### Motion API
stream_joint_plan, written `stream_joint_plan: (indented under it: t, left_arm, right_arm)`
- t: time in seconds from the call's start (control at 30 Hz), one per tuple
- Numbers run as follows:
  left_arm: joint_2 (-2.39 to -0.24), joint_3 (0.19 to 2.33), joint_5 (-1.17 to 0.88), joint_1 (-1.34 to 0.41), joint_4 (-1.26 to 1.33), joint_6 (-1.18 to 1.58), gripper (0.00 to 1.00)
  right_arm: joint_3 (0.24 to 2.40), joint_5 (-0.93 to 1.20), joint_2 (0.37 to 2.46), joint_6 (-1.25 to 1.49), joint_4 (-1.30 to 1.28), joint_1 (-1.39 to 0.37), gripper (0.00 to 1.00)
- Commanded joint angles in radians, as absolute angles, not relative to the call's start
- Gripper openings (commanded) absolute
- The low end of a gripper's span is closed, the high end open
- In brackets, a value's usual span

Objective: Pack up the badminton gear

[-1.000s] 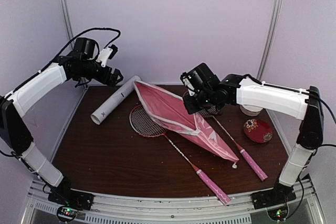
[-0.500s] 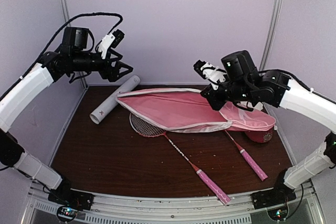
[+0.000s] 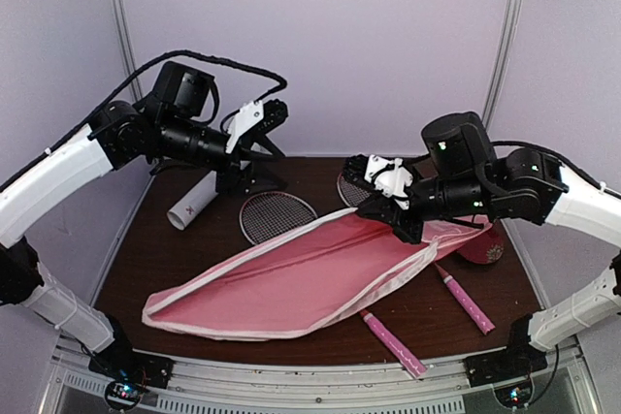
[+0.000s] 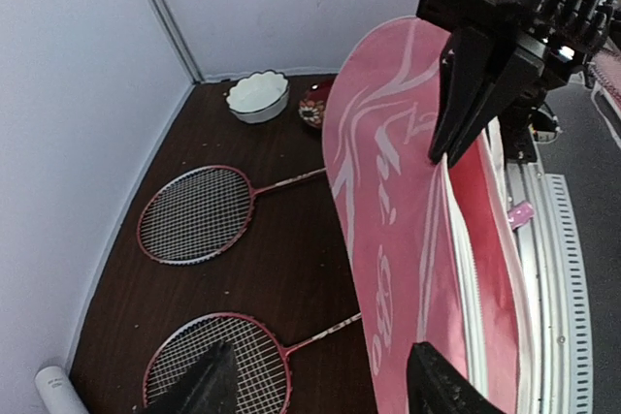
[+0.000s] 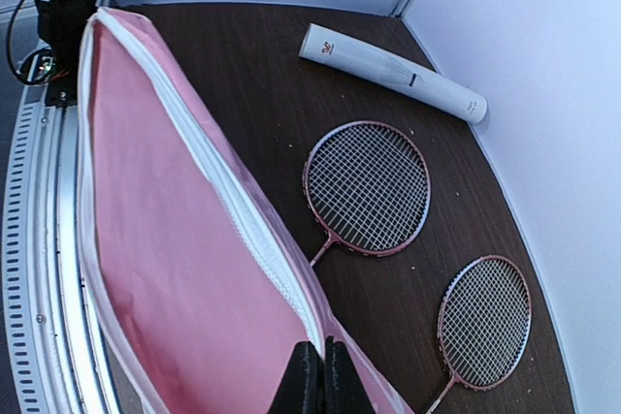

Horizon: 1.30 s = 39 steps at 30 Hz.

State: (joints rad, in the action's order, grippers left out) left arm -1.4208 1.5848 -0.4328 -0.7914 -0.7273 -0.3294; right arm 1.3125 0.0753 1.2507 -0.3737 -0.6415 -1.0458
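- Saw the right gripper (image 5: 312,375) pinched tight on the white zip edge of the pink racquet-shaped fabric cover with white stripes (image 3: 291,283), that end held up, far tip down at the front left of the dark wooden table (image 3: 194,259).
- Caught the left gripper (image 4: 320,380) with jaws spread, nothing between them, up over the back left.
- Spotted one red-framed, pink-handled racquet (image 5: 367,188) and the second racquet (image 5: 485,322) flat on the table, shafts running under the cover.
- Noticed the long white tube (image 3: 189,206) lying back left, near one racquet head.
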Motion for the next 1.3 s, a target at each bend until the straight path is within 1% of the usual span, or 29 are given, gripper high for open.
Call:
stream_joint_plan:
  t: [0.0,0.13,0.23,0.47,0.57,0.63,0.8,0.87,0.9,1.0,1.07,1.13,1.23,1.27]
  left_arm:
    - [-1.433,1.552,-0.528,-0.832,-0.689,-0.271,0.61]
    - [-1.436,1.517,-0.58,-0.88,-0.672,-0.222,0.59]
    - [-1.434,1.494,-0.564,-0.921,-0.658,-0.178,0.57]
    - [-1.403,1.375,-0.518,-0.988,-0.498,-0.045,0.55]
    - [-1.411,1.328,-0.503,-0.992,-0.436,-0.004,0.49]
    - [-1.419,1.31,-0.484,-0.992,-0.411,0.012,0.48]
    - [-1.425,1.3,-0.458,-0.992,-0.398,0.023,0.39]
    - [-1.432,1.303,-0.46,-0.992,-0.41,0.017,0.33]
    - [-1.435,1.305,-0.458,-0.992,-0.416,0.015,0.33]
    - [-1.447,1.306,-0.463,-0.994,-0.431,0.009,0.38]
    - [-1.451,1.303,-0.465,-0.999,-0.434,0.005,0.38]
    - [-1.454,1.303,-0.465,-1.005,-0.442,-0.002,0.35]
    - [-1.454,1.3,-0.474,-1.007,-0.45,-0.004,0.22]
    - [-1.453,1.298,-0.481,-1.008,-0.451,-0.003,0.19]
  right_arm:
    - [1.292,0.12,1.197,-0.41,-0.607,-1.084,0.0]
    - [1.286,0.116,1.194,-0.404,-0.595,-1.102,0.0]
    - [1.284,0.103,1.197,-0.402,-0.593,-1.109,0.0]
    - [1.25,0.075,1.191,-0.404,-0.549,-1.111,0.0]
    - [1.236,0.07,1.186,-0.414,-0.54,-1.111,0.0]
    - [1.222,0.068,1.176,-0.417,-0.525,-1.111,0.0]
    - [1.216,0.07,1.173,-0.426,-0.517,-1.111,0.0]
    - [1.219,0.071,1.176,-0.429,-0.516,-1.111,0.0]
    - [1.218,0.072,1.175,-0.432,-0.513,-1.112,0.0]
    - [1.218,0.072,1.178,-0.433,-0.512,-1.111,0.0]
    - [1.217,0.075,1.18,-0.431,-0.513,-1.111,0.0]
    - [1.212,0.071,1.177,-0.431,-0.509,-1.111,0.0]
    - [1.207,0.068,1.171,-0.432,-0.504,-1.111,0.0]
    - [1.206,0.068,1.171,-0.431,-0.504,-1.111,0.0]
